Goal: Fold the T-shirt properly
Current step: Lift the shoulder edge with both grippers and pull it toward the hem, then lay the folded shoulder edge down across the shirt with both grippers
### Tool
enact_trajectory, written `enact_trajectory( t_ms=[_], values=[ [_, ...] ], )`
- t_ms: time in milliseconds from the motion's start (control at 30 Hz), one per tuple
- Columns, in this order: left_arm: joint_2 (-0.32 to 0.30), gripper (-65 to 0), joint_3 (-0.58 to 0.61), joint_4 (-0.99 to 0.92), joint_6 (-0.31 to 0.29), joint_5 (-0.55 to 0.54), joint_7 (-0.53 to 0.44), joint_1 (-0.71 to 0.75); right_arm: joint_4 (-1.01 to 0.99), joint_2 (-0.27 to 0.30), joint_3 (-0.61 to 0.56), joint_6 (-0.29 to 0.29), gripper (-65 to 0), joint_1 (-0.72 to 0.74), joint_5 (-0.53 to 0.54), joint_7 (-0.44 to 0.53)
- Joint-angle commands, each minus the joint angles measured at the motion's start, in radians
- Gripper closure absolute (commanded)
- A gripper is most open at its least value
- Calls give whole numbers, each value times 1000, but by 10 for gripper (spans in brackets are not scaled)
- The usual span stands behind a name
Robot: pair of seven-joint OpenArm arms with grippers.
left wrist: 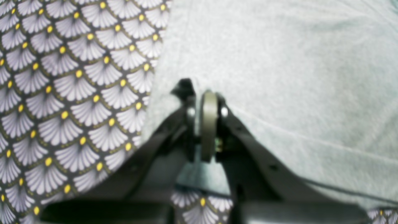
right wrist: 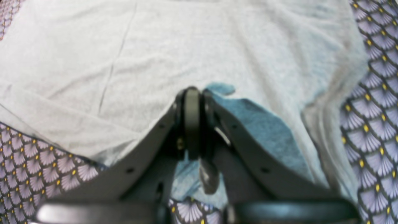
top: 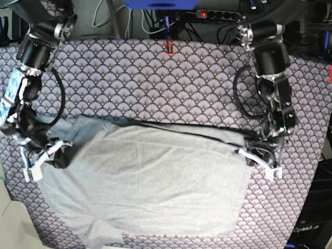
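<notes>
Fingers of the left gripper (top: 258, 163) at three o'clock and the right gripper (top: 44, 158) at nine o'clock pinch the T-shirt (top: 150, 187) edges on the patterned cloth (top: 155, 88).

Only one piece of lettering could be read: pale print reading "OpenArm" on a dark panel (top: 307, 229) at the lower right corner of the base view. Both wrist views carried no legible text.

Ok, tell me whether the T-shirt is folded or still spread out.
Partly folded. The T-shirt has one fold line along its far edge, doubled over itself there, while the rest lies broad across the patterned cloth.
</notes>
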Motion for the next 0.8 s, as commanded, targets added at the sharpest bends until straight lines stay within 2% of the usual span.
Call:
enact_trajectory(
  t_ms=[0, 100, 367, 600, 767],
  values=[
    [-12, 0, 0, 15, -5, -12, -26, -44, 1, 14, -3, 7, 0, 34, 24, 36],
    [-13, 0, -3, 9, -3, -12, -26, -66, -45, 16, -6, 7, 0, 63, 13, 39],
    [-12, 0, -1, -11, -3, -12, -26, -105, -70, -10, -8, 7, 0, 112, -108, 94],
    [-13, 0, -1, -134, -3, -12, -37, -173, -131, -7, -43, 7, 0, 156, -111, 111],
    [-16, 0, -7, -152, -3, -12, -37, -204, -199, 14, -46, 7, 0, 169, -111, 180]
  ],
)
